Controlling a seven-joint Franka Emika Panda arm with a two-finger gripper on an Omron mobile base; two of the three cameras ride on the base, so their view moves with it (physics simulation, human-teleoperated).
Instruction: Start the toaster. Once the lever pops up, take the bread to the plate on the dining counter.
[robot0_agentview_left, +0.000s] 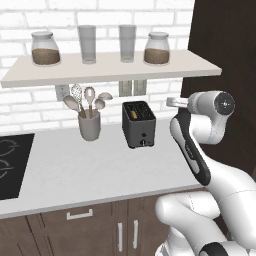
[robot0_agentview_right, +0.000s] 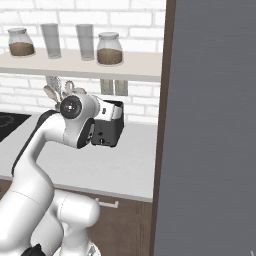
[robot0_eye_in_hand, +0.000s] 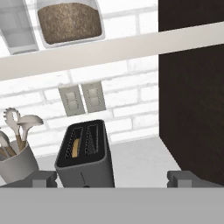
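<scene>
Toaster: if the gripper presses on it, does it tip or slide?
The toaster looks boxy and squat with a flat base, so tipping seems unlikely. It stands free on the smooth counter, so a sideways push might slide it. A downward press probably holds it put.

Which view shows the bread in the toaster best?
The hand view: it looks down into the toaster, and the bread shows as a golden edge in the left slot. The left base view shows only a small yellowish sliver in the slots. In the right base view the arm covers the top of the toaster, hiding the slots.
</scene>
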